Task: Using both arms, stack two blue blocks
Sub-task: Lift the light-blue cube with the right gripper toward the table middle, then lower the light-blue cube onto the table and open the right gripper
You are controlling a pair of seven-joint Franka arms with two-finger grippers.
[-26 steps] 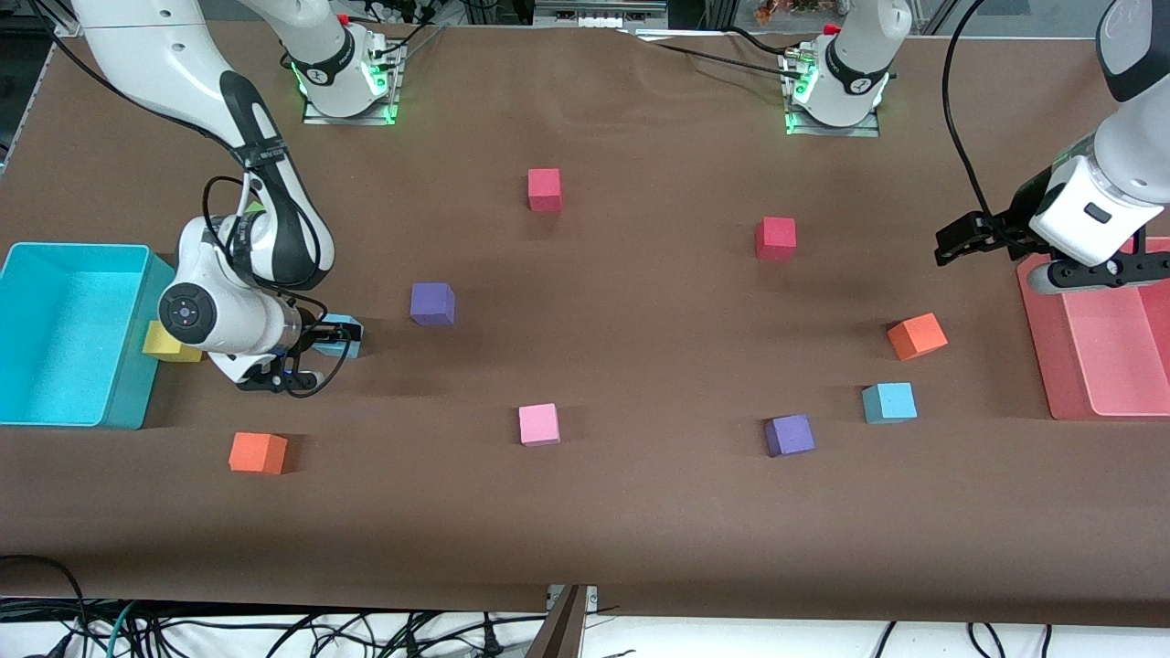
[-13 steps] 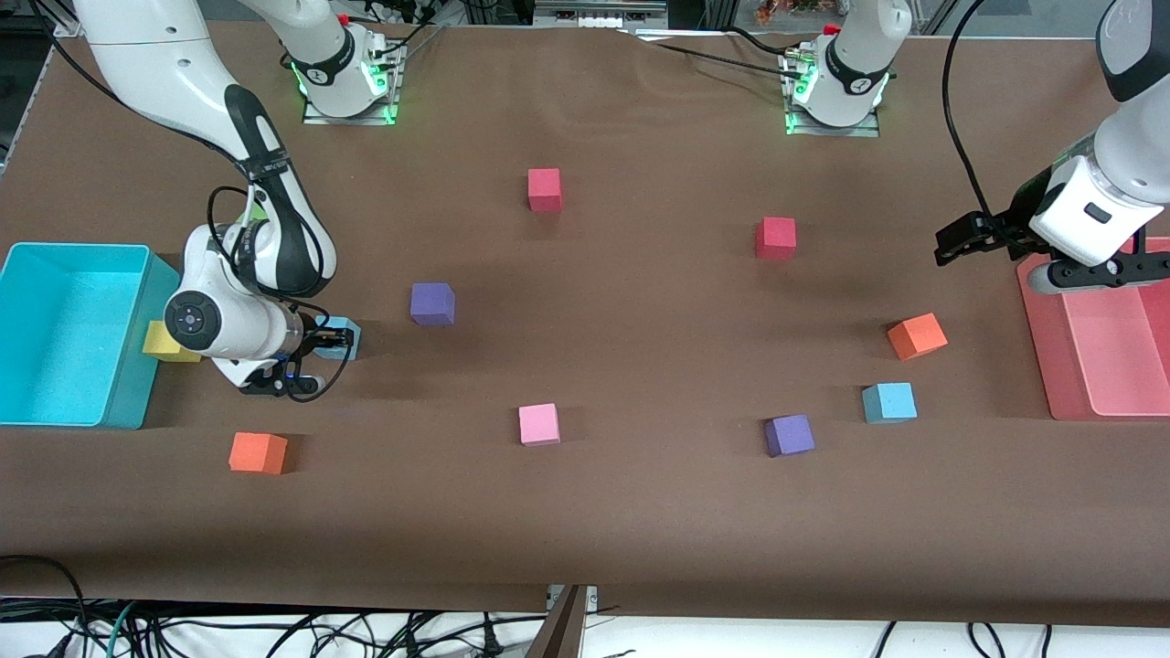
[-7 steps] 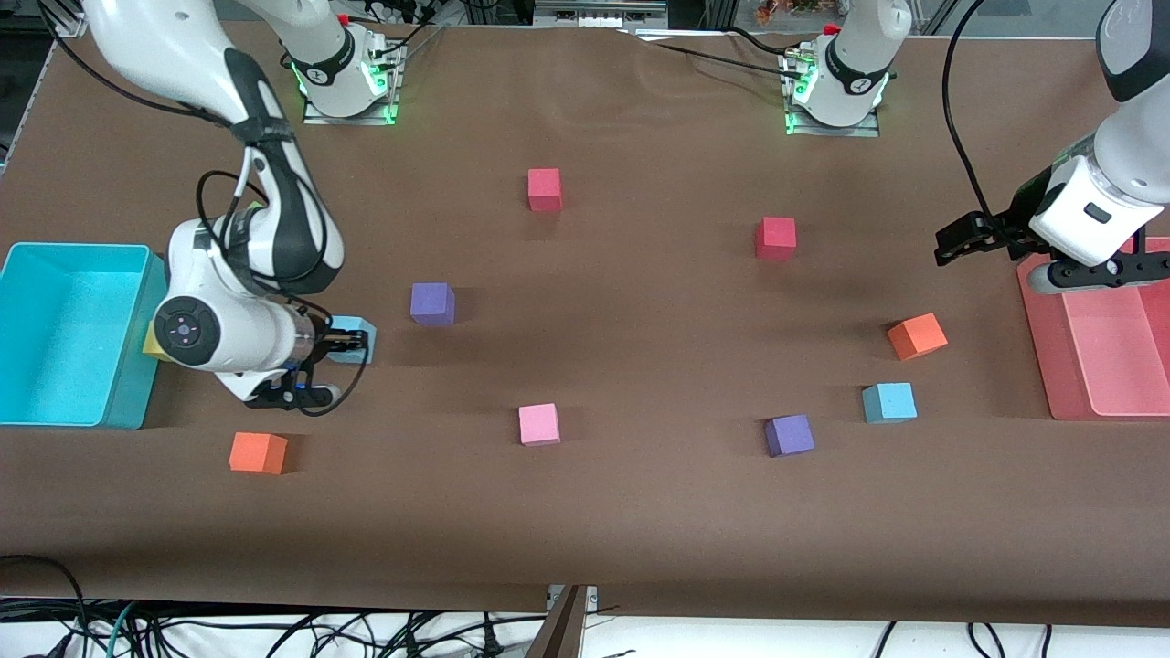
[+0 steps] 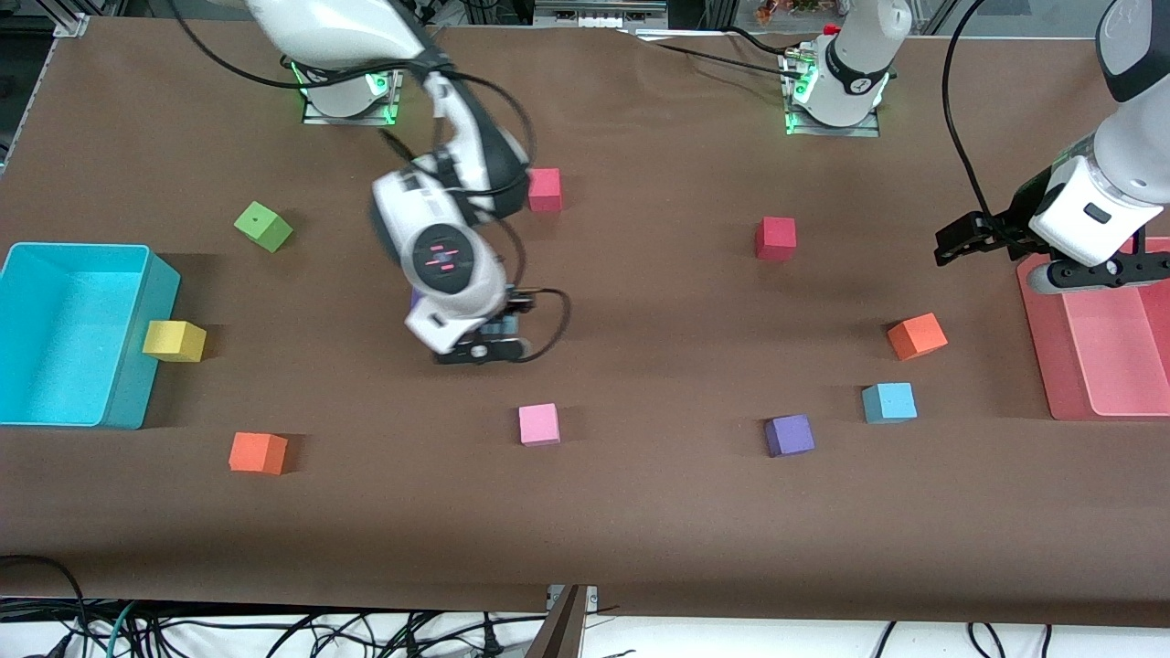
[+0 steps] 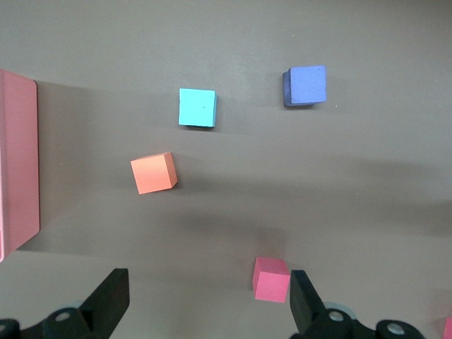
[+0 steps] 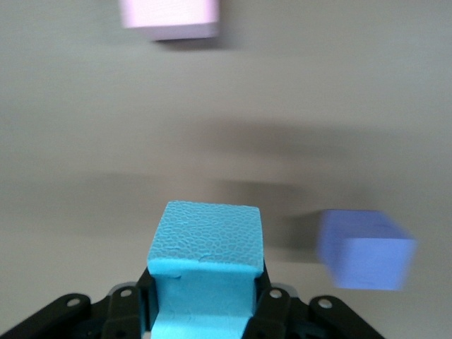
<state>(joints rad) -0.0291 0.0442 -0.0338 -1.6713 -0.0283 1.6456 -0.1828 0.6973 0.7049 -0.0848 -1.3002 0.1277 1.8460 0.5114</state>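
1. Held blue block [image 6: 205, 261]: light, soft foam; right gripper [image 4: 494, 334], over mid-worktop, grasps its opposite flat faces
2. Second blue block [image 4: 889, 402]: on the worktop [image 4: 640, 512] toward the left arm's end
3. Left gripper [image 5: 208, 304]: waits with fingers spread near the pink tray [image 4: 1097, 366]
4. Brown cloth, flat; scattered cubes well apart

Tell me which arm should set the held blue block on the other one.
Right, I'd judge. The right gripper is shut on a blue block above mid-table. The left gripper, open and empty, hovers by the pink tray, though closer to the resting blue block.
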